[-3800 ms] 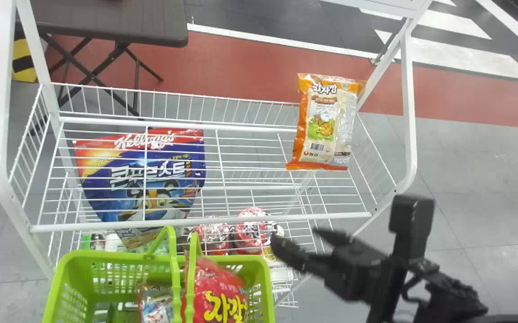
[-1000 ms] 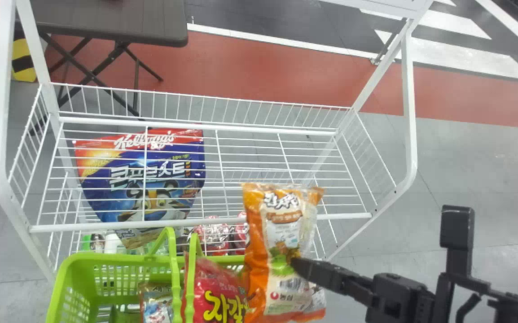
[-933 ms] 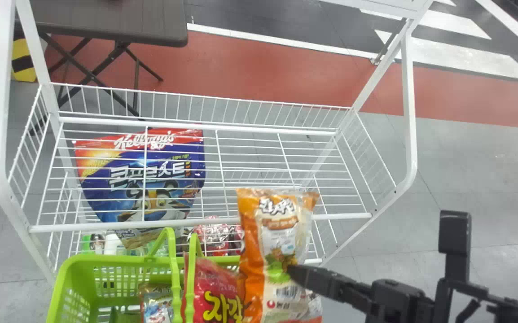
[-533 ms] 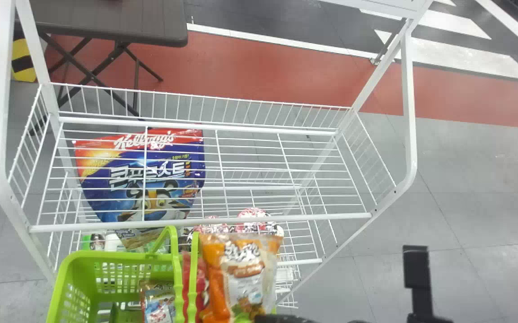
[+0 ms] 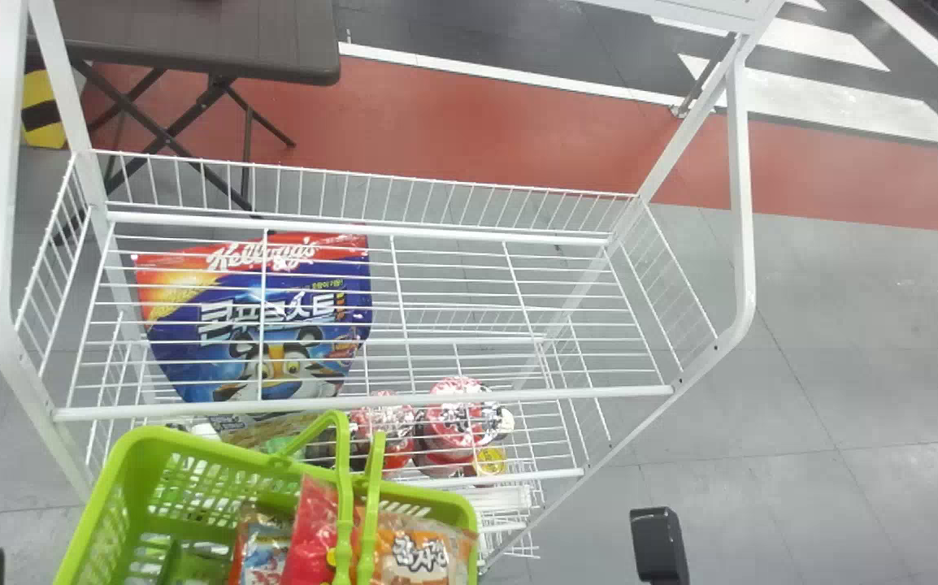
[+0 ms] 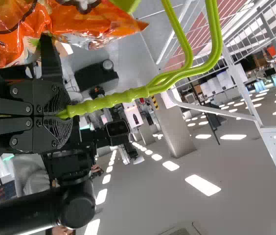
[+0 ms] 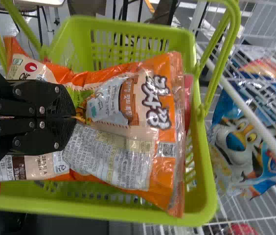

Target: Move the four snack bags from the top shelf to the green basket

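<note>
We find the job close to completion. The right gripper (image 7: 74, 117) is pressed shut on an orange snack bag (image 7: 162, 98), nipping it near the middle, with the bag lying across the interior of the green basket (image 5: 201, 448) in the right wrist view. The head view likewise places this bag inside the basket's rim, beyond the handles. The left gripper (image 6: 65, 112) is clamped on the basket's handle (image 6: 113, 99). Beside the orange bag, we note a red bag (image 5: 310, 528) in the basket, and next to that a bag with blue printing (image 5: 264, 552); both count as delivered. A dark green shape (image 5: 197, 569) lies farther over in the basket; we judge it probably the fourth bag, though too little of it is visible to certify. On that reading, three bags are placed and the orange one is the last, no others being noted on the top shelf (image 5: 566, 394). The large blue pouch (image 5: 298, 309) appears through the wires of that shelf, on a lower level, and in our judgement forms no part of the order. Outstanding: release of the orange bag, then withdrawal of the right gripper without dragging the bag back out.
</note>
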### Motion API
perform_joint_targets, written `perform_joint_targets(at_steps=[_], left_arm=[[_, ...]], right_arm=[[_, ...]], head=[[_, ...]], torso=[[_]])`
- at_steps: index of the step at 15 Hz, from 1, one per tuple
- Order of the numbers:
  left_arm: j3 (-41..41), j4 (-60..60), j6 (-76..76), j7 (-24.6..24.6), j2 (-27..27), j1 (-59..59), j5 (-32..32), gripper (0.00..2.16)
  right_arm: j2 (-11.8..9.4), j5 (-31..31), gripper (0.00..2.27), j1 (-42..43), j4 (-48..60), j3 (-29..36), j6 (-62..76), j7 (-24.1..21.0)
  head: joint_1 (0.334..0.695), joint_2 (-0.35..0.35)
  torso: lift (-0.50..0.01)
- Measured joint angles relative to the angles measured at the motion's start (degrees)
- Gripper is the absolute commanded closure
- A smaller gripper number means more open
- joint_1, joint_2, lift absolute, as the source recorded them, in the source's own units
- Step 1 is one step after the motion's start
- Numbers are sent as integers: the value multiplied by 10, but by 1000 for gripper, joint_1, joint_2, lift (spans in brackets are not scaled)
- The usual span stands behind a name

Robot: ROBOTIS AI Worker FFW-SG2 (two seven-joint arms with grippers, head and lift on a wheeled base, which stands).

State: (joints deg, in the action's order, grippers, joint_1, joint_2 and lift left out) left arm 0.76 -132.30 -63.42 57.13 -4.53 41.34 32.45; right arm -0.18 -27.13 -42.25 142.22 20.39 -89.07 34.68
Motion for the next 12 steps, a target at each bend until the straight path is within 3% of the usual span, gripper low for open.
perform_joint_targets(at_steps=[1,4,5,12], left_arm=[[0,-1,0,0,0,0,0,1288],[-1,-3,0,-1,0,1,0,1288],[-1,-3,0,-1,0,1,0,1285],[-1,-6,0,-4,1,5,-1,1281]], right_arm=[[0,1,1922,0,-3,0,4,-2],[0,-8,110,0,-1,6,8,-2],[0,-12,-1,-2,4,10,9,-1],[0,-37,66,-5,41,38,5,18]], head=[[695,-350],[695,-350],[695,-350],[695,-350]], torso=[[0],[0],[0],[0]])
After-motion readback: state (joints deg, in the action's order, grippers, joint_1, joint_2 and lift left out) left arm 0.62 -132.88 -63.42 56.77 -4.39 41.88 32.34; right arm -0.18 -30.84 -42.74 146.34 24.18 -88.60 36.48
